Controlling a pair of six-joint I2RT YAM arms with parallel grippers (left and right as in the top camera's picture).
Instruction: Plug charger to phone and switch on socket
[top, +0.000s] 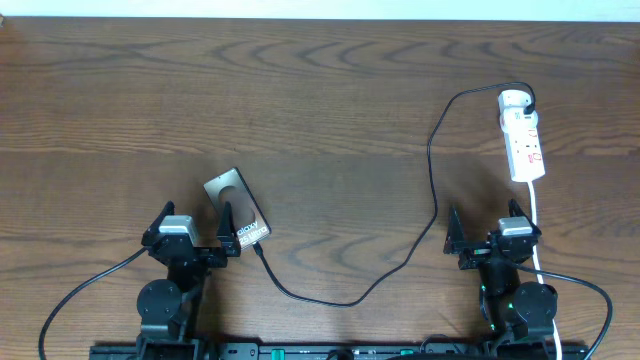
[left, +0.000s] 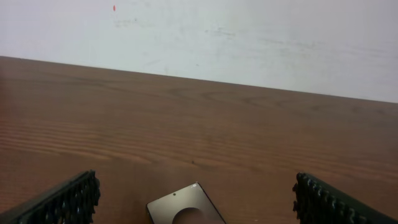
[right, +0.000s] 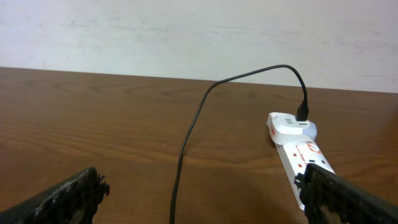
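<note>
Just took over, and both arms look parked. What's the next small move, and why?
Probably bring the left gripper to the tip of the charger and grasp it. That tip lies at the near edge of the phone, but whether it is seated cannot be told. The right gripper is open and empty too; the socket can wait.

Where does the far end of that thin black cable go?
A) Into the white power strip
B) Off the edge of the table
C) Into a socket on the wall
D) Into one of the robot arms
A: in the right wrist view the cable arches over and its plug sits in the far end of the power strip.
</note>
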